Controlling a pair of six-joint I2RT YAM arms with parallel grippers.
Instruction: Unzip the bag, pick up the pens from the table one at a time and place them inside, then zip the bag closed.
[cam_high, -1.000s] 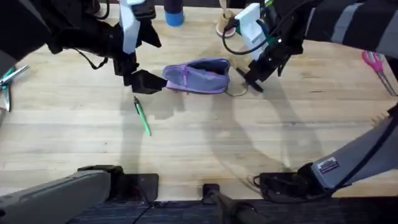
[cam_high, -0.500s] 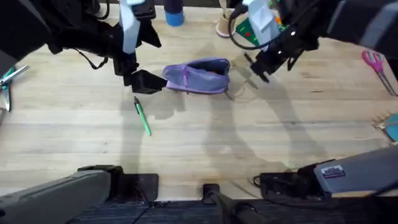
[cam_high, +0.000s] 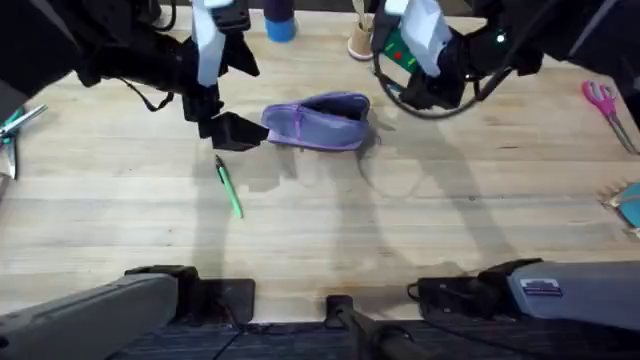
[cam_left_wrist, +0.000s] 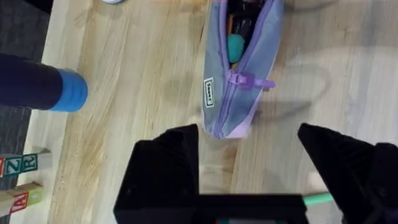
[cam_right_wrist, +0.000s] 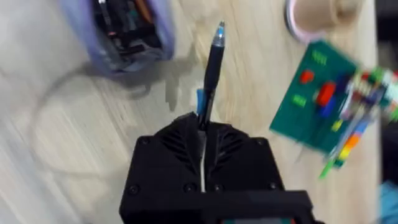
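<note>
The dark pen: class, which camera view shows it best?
The right wrist view: the dark pen sticks out of the right pincer, shut on it. Overhead, the right arm blurs it; the left wrist view looks at the bag instead.

Pink scissors (cam_high: 603, 103) near right table edge. Blue cylinder (cam_high: 280, 22) at far edge; also in left wrist view (cam_left_wrist: 43, 87). Green circuit board (cam_right_wrist: 333, 106) beside pale cup (cam_right_wrist: 314, 15). Letter blocks (cam_left_wrist: 17, 180) beyond table edge.

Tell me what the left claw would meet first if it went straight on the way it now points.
Probably the closed end of the bag: it lies straight ahead of the open left claw, between the finger lines. Height over the table is unclear.
</note>
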